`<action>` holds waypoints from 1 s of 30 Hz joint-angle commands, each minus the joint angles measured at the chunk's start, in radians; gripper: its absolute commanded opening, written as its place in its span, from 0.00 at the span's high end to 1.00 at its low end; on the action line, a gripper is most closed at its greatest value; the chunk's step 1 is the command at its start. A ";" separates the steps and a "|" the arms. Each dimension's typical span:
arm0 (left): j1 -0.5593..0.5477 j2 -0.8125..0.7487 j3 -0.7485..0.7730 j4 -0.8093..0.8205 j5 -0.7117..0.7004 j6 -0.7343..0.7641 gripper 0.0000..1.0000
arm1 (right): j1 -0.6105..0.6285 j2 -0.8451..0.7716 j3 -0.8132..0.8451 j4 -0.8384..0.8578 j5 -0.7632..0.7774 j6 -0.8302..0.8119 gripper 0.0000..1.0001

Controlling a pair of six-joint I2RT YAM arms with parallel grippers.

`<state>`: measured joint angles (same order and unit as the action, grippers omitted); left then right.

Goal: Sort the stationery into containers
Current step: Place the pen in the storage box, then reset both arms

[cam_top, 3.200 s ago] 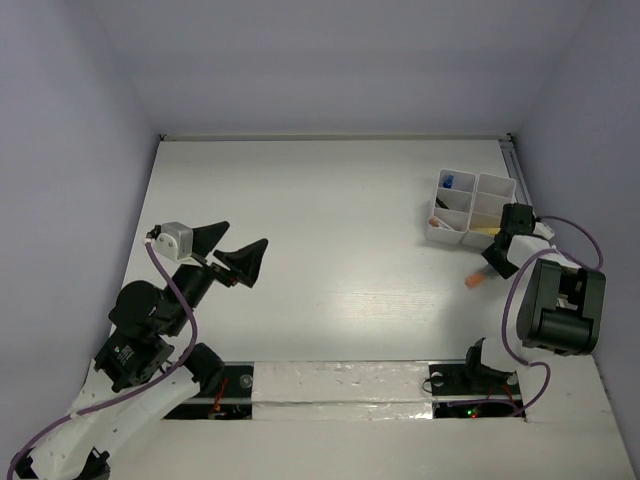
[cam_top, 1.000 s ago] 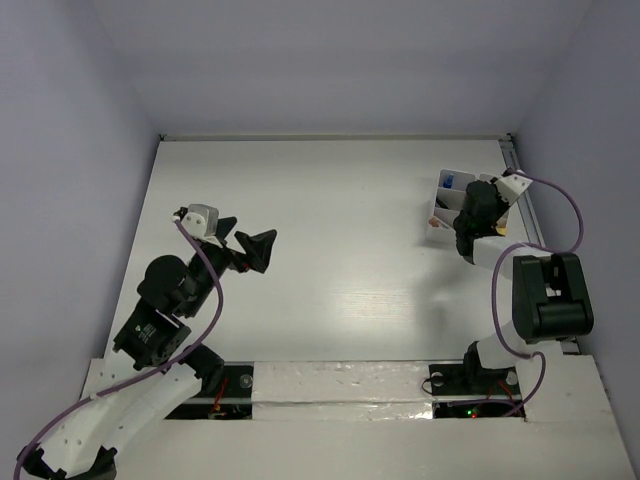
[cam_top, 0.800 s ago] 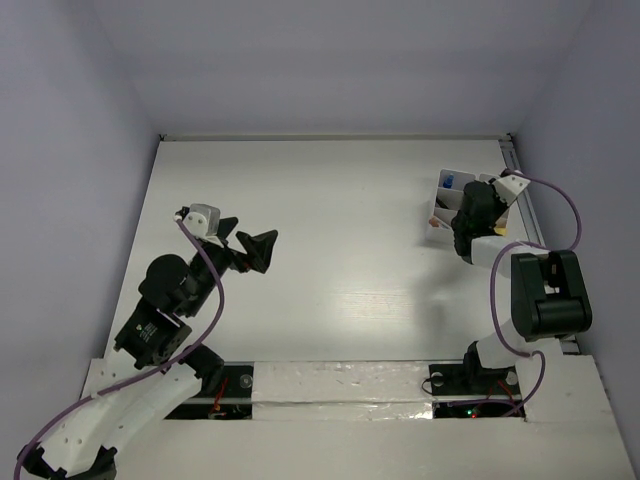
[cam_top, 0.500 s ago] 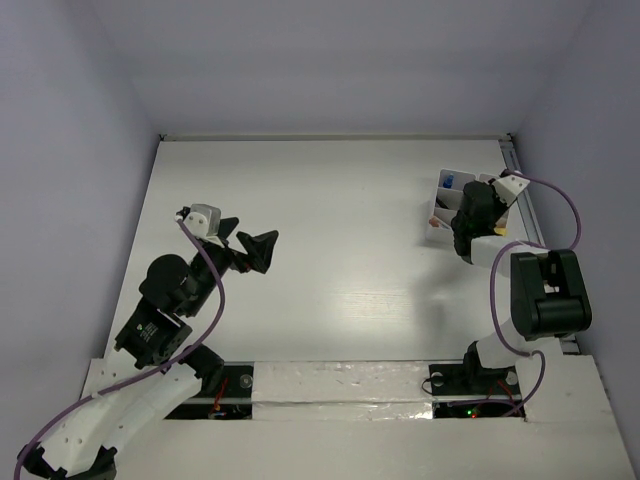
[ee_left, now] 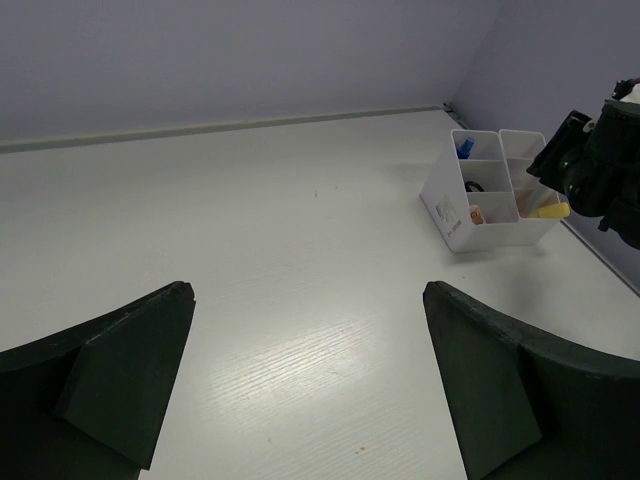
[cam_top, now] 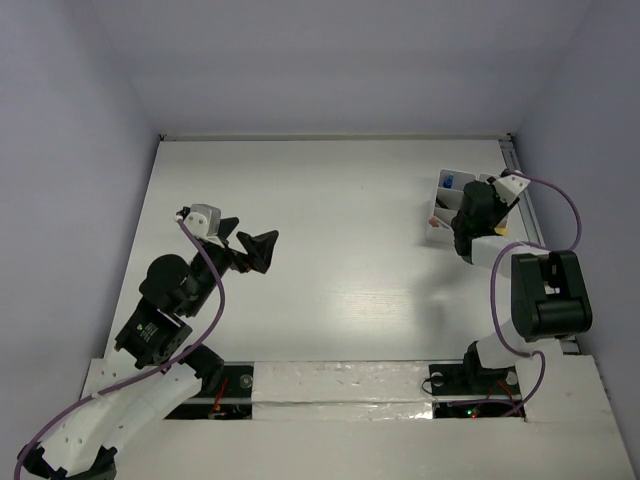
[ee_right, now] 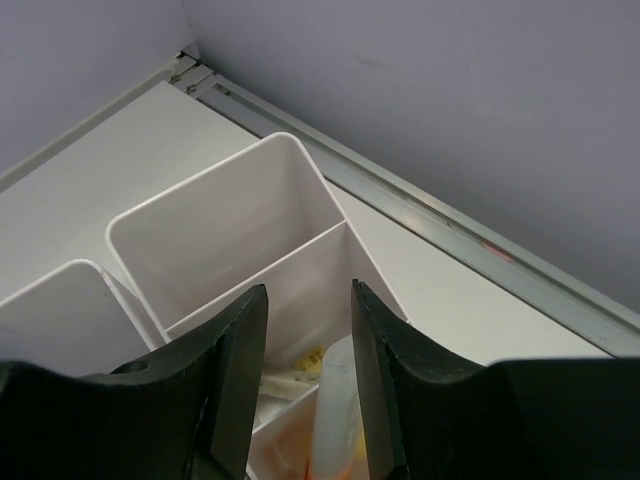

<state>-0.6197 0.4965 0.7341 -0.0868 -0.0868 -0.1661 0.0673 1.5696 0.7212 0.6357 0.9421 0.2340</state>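
Observation:
The white organizer tray (cam_top: 446, 203) stands at the far right of the table; it also shows in the left wrist view (ee_left: 447, 212). My right gripper (cam_top: 478, 212) hangs over its right-hand compartments. In the right wrist view the right gripper (ee_right: 308, 290) has its jaws a little apart, and a pale, orange-ended marker (ee_right: 335, 420) leans in the compartment below them, against the right finger only. A yellow item (ee_right: 308, 360) lies beside it. A blue-capped item (cam_top: 451, 182) sits in a far compartment. My left gripper (ee_left: 307, 290) is wide open and empty above the left of the table.
A metal rail (ee_right: 470, 240) runs along the table's right edge just behind the tray (ee_right: 300, 145). The grey walls close in at the back and both sides. The right arm (ee_left: 595, 175) looms over the tray in the left wrist view.
Since 3.2 s ago my right gripper has carried the orange marker from the table up over the tray. In the last second that gripper has moved slightly and begun to open. The left arm shifted slightly right.

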 commanded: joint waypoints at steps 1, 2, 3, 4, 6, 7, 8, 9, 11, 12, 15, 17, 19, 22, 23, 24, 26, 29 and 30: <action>0.006 -0.003 -0.004 0.058 0.006 -0.006 0.01 | 0.017 -0.049 0.014 0.018 0.014 0.005 0.55; 0.006 -0.001 -0.002 0.056 0.007 -0.006 0.01 | 0.017 -0.057 0.017 0.012 0.011 0.008 0.55; 0.006 -0.001 -0.004 0.058 0.005 -0.006 0.01 | 0.017 -0.065 0.018 -0.007 0.008 0.010 0.54; 0.006 -0.003 -0.004 0.056 0.004 -0.007 0.01 | 0.017 -0.086 0.027 -0.022 -0.006 0.020 0.54; 0.006 -0.001 -0.004 0.056 0.001 -0.006 0.01 | 0.017 -0.115 0.046 -0.076 -0.037 0.040 0.52; 0.006 -0.003 -0.004 0.056 0.001 -0.007 0.01 | 0.026 -0.150 0.066 -0.134 -0.073 0.065 0.50; 0.006 -0.001 -0.004 0.056 -0.001 -0.006 0.01 | 0.026 -0.173 0.076 -0.168 -0.097 0.077 0.49; 0.006 -0.001 -0.002 0.056 -0.002 -0.006 0.01 | 0.026 -0.196 0.087 -0.194 -0.129 0.083 0.46; 0.006 -0.001 -0.002 0.055 -0.005 -0.004 0.01 | 0.035 -0.276 0.127 -0.276 -0.219 0.105 0.35; 0.006 0.001 -0.002 0.056 -0.007 -0.006 0.01 | 0.035 -0.307 0.142 -0.325 -0.253 0.110 0.30; 0.006 -0.007 -0.002 0.061 -0.004 -0.009 0.01 | 0.048 -0.423 0.219 -0.385 -0.394 0.128 0.00; 0.015 -0.022 -0.004 0.067 0.002 -0.010 0.01 | 0.057 -0.473 0.270 -0.464 -0.512 0.151 0.00; 0.015 -0.041 -0.002 0.067 -0.001 -0.010 0.01 | 0.057 -0.539 0.337 -0.520 -0.657 0.163 0.00; 0.024 -0.061 0.002 0.076 -0.037 -0.013 0.01 | 0.057 -0.617 0.407 -0.571 -0.817 0.182 0.00; 0.025 -0.065 0.007 0.075 -0.053 -0.018 0.01 | 0.057 -0.634 0.428 -0.597 -0.836 0.200 0.00; 0.025 -0.070 0.019 0.075 -0.086 -0.024 0.01 | 0.057 -0.652 0.449 -0.652 -0.851 0.206 0.00; 0.025 -0.088 0.034 0.079 -0.113 -0.033 0.01 | 0.057 -0.713 0.491 -0.686 -0.902 0.215 0.00; 0.025 -0.119 0.076 0.081 -0.143 -0.033 0.01 | 0.057 -0.815 0.472 -0.663 -0.934 0.215 0.00; 0.025 -0.127 0.089 0.081 -0.154 -0.026 0.01 | 0.057 -0.839 0.462 -0.657 -0.936 0.215 0.00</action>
<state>-0.6003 0.4004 0.7494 -0.0734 -0.1871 -0.1879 0.1192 0.7948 1.1767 0.0170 0.0998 0.4343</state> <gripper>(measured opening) 0.989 0.995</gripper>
